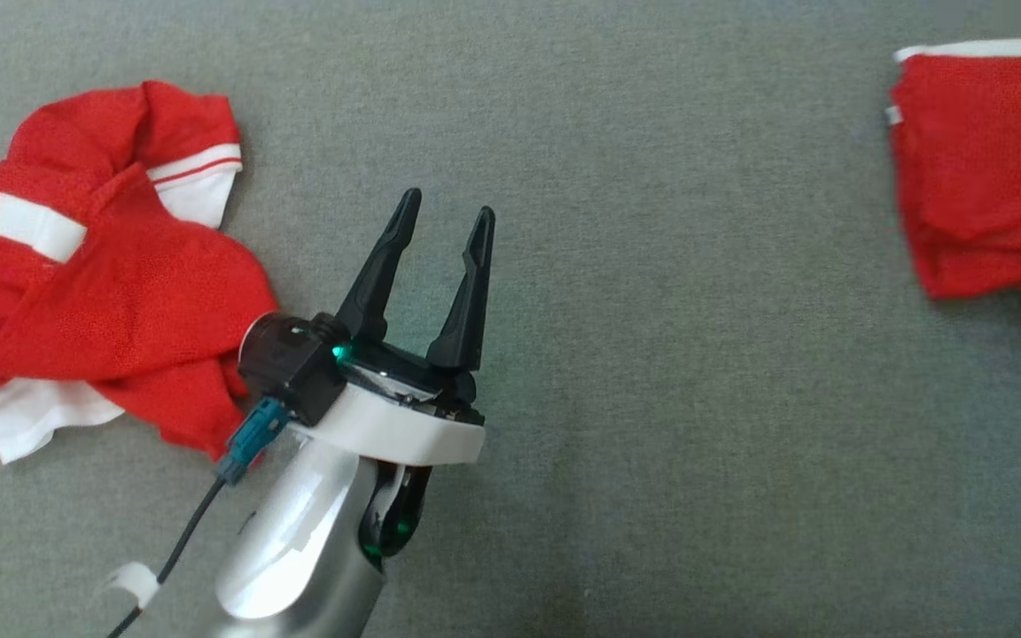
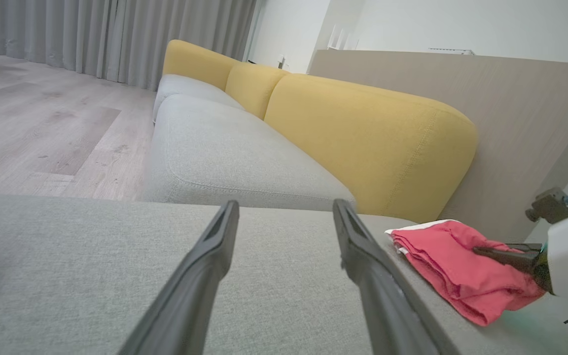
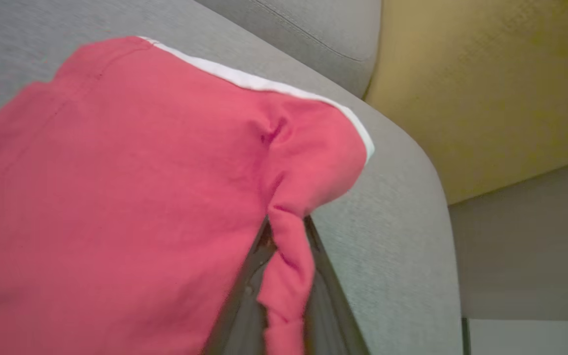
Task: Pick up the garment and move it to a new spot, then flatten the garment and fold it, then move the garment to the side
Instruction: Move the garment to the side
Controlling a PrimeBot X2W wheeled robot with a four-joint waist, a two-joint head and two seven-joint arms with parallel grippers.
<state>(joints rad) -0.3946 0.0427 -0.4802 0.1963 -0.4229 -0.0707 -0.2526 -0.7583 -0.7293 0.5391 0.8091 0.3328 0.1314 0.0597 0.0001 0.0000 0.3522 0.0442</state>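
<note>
Folded garment (image 3: 131,187), red with a white hem, lies at the corner edge of the grey cushion (image 1: 652,399), one pleat pinched between the closed fingers of the right claw (image 3: 286,246). Bare cushion stretches ahead of the left claw (image 1: 448,206), fingers spread wide and angled forward; a crumpled garment (image 1: 112,266) lies just beside its wrist. Two garments, two claws

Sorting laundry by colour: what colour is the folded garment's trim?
White trim on red folded garment; best in right wrist view.

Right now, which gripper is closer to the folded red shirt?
Right. The right gripper is shut on a fold of the folded shirt. The left gripper hangs open over the cushion, far from it, nearer the crumpled shirt.
</note>
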